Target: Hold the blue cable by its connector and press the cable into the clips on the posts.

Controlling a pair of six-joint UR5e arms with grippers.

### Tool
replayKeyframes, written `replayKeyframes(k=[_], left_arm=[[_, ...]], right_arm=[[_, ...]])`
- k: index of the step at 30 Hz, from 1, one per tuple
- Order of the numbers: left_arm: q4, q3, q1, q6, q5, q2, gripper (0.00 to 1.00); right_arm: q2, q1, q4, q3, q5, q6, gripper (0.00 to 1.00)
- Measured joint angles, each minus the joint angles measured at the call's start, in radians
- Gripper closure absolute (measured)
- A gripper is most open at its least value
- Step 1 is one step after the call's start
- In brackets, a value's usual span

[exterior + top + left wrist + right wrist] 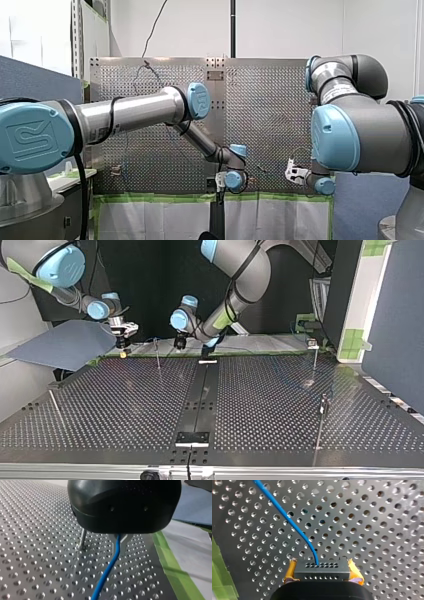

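Blue cable (287, 517) strung over the tabletop (374, 530), its black connector (322, 566) pinched between the yellow-padded fingers of the right gripper (322, 573). Further along, nipped between the metal fingers of the left gripper (119, 543), just beside a post (82, 538). Seemingly mid-routing. Next: lining the cable over that post's clip, then pressing down with the slack taken up.

Green tape (173, 567) edges the perforated table (37, 555), a grey-blue sheet (65, 345) beside it.
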Motion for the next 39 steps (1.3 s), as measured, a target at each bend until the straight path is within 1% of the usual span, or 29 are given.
replayKeyframes(k=[5,14,24,39], left_arm=[[-0.003,0.011,0.012,-0.001,0.002,0.000,1.00],[-0.004,0.045,0.016,-0.015,0.000,0.000,1.00],[-0.006,0.071,0.017,-0.029,-0.010,0.000,1.00],[-0.006,0.076,0.023,-0.031,-0.024,0.001,1.00]], right_arm=[[0.008,0.002,0.020,-0.033,0.001,-0.007,1.00],[0.009,0.005,0.032,-0.064,0.000,-0.008,1.00],[0.010,0.007,0.045,-0.087,0.000,-0.006,1.00],[0.010,0.007,0.047,-0.100,-0.003,-0.002,1.00]])
